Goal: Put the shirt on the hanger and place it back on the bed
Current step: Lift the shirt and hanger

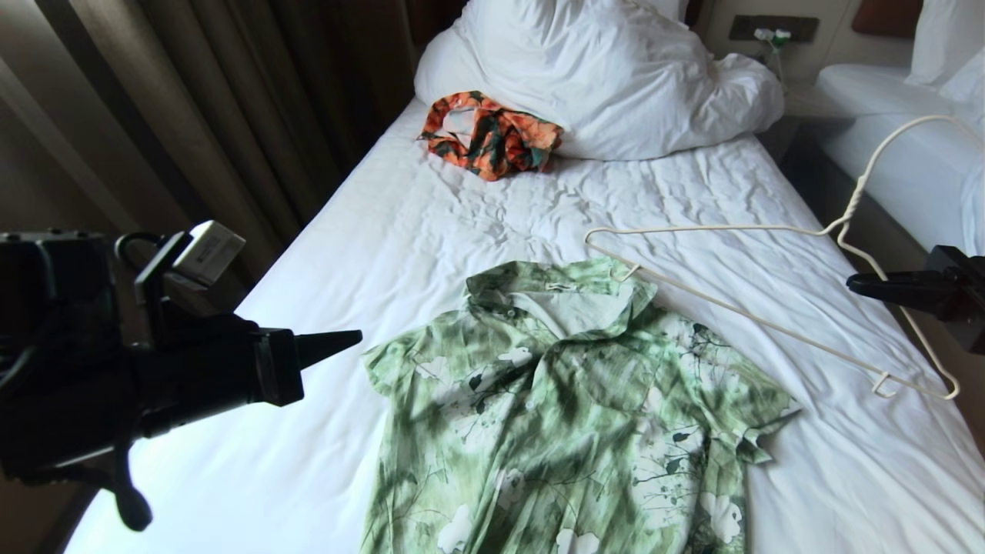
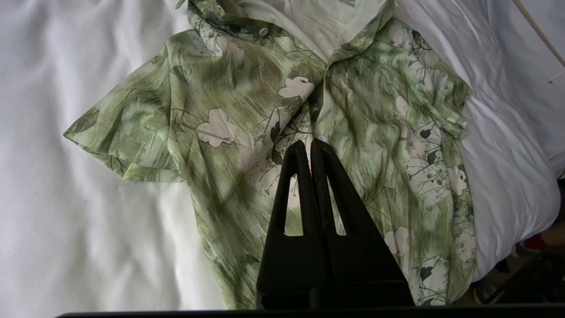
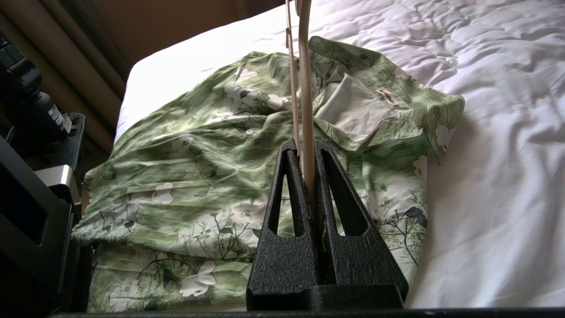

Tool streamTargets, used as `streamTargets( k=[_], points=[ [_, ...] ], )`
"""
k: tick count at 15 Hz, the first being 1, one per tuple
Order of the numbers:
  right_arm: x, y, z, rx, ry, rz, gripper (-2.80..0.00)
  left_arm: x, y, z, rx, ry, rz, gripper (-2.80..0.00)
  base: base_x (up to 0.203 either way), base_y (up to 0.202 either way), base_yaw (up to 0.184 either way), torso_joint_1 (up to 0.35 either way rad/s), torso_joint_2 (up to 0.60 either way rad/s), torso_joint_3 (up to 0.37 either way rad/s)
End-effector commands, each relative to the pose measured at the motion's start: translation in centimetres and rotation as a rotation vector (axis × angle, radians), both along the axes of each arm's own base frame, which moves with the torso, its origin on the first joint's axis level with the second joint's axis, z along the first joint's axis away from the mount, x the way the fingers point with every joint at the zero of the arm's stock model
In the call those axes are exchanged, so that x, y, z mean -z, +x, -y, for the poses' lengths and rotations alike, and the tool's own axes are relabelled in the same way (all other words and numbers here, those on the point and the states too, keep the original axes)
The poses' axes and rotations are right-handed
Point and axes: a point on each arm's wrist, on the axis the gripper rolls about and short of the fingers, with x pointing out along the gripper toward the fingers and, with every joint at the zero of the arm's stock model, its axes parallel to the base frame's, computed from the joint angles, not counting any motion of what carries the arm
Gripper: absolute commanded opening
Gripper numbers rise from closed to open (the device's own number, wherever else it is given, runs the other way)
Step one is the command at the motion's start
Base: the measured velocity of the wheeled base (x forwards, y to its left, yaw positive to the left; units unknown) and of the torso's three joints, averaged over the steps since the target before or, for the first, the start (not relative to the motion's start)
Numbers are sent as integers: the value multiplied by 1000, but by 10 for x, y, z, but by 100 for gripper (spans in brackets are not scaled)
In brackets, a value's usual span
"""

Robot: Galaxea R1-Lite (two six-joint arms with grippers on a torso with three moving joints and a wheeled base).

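shirt (image 1: 569,408): thin, floppy, probably slides easy, so I'd pinch it at the collar. Green-white floral, lying flat on the bed (image 1: 431,223).
hanger (image 1: 769,323): light stiff cream wire, one tip just beside the shirt collar.
right gripper (image 3: 307,145): clamped on the hanger wire, off the shirt's sleeve side.
left gripper (image 2: 310,143): fingers together, empty, above the shirt.

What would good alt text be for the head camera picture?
A green floral shirt lies flat on a wrinkled white bed, while the right hand holds a cream wire hanger off to the shirt's right. The shut, empty left hand points in from the left.
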Motion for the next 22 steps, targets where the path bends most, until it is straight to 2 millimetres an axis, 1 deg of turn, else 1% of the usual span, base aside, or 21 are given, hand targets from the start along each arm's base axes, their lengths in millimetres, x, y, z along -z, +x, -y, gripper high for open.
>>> streamTargets(
  k=[1,6,10,15,17,22],
  points=[
    [1,1,0,-7,5,3,-280,8,15,6,9,11,-40,-280,0,0,0,0,0,0],
    [1,3,-2,-14,6,-1,-280,11,40,24,38,26,-63,-280,0,0,0,0,0,0],
    [1,5,-1,-14,5,3,-280,9,61,37,54,27,-58,-280,0,0,0,0,0,0],
    [2,8,-3,-23,6,0,-280,23,84,60,58,63,-91,-280,0,0,0,0,0,0],
    [3,9,-4,-27,6,-1,-280,25,94,66,59,65,-92,-280,0,0,0,0,0,0],
    [7,12,-4,-33,11,-13,-280,43,120,77,24,91,-119,-280,0,0,0,0,0,0]
  ],
)
